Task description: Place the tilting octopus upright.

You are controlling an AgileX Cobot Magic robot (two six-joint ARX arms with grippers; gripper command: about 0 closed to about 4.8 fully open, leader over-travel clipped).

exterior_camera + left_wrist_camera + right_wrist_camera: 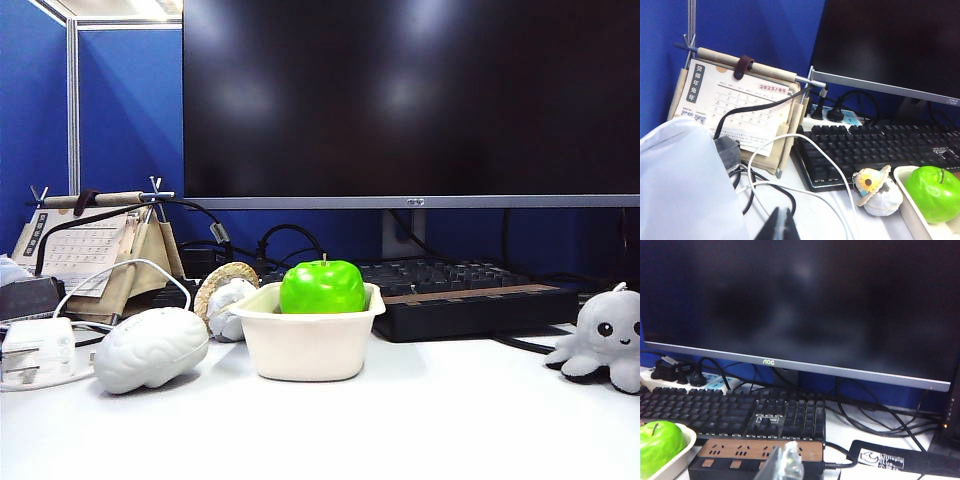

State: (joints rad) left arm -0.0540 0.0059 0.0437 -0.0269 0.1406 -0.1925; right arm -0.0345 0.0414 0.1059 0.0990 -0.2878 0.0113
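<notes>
With both the left gripper (781,226) and right gripper (782,466) closed and empty, we judge the octopus (606,342) soft, light, best pinched at its head.

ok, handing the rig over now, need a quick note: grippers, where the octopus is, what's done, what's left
Left gripper: shut, empty, at the table's near left edge by the calendar.
Right gripper: shut, empty, in front of the keyboard and the power strip.
Neither gripper shows in the exterior view.
Octopus: on the table at the far right, apart from the bowl with the green apple. It sits upright, face forward.
Done: the uprighting looks complete.
Left: nothing obvious; just confirm it stands steady.
</notes>
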